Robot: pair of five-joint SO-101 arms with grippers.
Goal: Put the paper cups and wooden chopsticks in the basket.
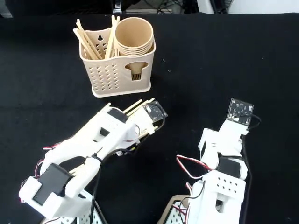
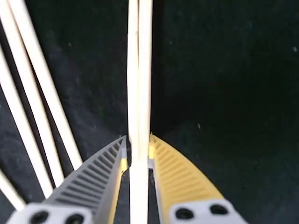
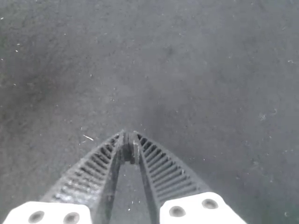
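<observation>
The beige slotted basket stands at the back left of the black table. A stack of paper cups fills its right compartment, and several wooden chopsticks lean in its left one. In front of the basket my left gripper is shut on a pair of wooden chopsticks, just above the cloth. More loose chopsticks lie on the cloth beside that pair, and their tips poke out from under my left arm. My right gripper is shut on nothing, low over bare cloth.
My right arm stands at the front right, away from the basket. Black cloth covers the table, with open room to the right of the basket. A beige object shows at the front edge between the arm bases.
</observation>
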